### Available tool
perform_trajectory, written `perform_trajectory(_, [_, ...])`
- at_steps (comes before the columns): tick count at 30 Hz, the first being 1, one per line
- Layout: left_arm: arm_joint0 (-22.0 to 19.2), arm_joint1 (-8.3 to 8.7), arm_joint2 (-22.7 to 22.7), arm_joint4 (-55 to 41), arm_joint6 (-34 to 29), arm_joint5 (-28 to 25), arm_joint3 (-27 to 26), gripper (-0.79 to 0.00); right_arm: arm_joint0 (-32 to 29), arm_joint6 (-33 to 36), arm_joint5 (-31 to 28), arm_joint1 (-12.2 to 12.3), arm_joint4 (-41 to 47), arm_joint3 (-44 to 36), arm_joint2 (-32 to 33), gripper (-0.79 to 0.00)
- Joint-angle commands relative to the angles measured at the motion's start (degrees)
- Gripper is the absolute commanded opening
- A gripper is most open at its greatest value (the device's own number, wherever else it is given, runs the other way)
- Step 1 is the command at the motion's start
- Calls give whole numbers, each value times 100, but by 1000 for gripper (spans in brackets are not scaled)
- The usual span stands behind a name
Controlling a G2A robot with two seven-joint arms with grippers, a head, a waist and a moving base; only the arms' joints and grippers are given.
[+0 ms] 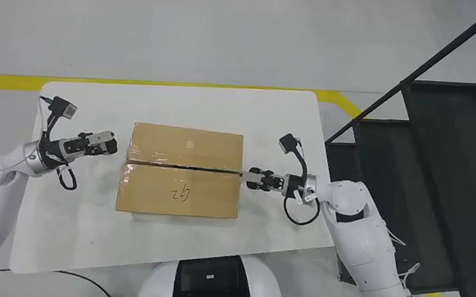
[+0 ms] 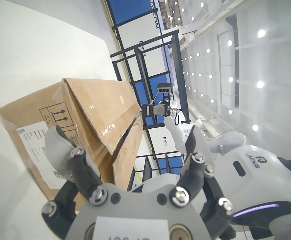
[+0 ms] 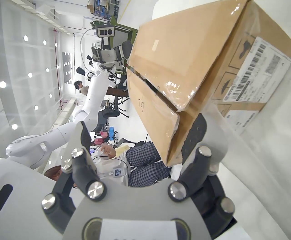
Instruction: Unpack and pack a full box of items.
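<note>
The cardboard box sits at the middle of the white table, its two top flaps folded shut and meeting in a seam that runs from 9 to 3 o'clock. The left jaws stand open at the box's 9 o'clock end, just beside it but apart from it. The right jaws stand open at the 3 o'clock end of the seam, with a flap's corner between their fingers.

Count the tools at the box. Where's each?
2. The left tool is open, beside the box's left end with a gap between them. The right tool is open, at the right end by the top seam. Nothing suggests a hidden one.
</note>
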Motion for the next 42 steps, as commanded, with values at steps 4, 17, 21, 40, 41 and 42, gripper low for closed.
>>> perform_trajectory(4, [15,6,25,-70,39,-38,89,0,20,-2,-27,16,-7,53,-204,0])
perform_trajectory(17, [64,51,-78,-25,79,-77,121,0,122,102,-264,93,304,-107,-357,0])
perform_trajectory(21, [55,55,-98,-30,65,-63,120,0,68,311,-308,139,625,-305,-275,0])
perform_trajectory(40, [-28,-13,-32,-73,157,28,233,0,-324,1647,-591,298,1124,-642,-965,0])
perform_trajectory(41, [-15,-14,-36,-79,157,16,238,0,-328,1646,-600,303,1094,-634,-1008,0])
perform_trajectory(42, [-1,-14,-43,-84,154,9,245,0,-333,1642,-613,309,1037,-625,-1050,0])
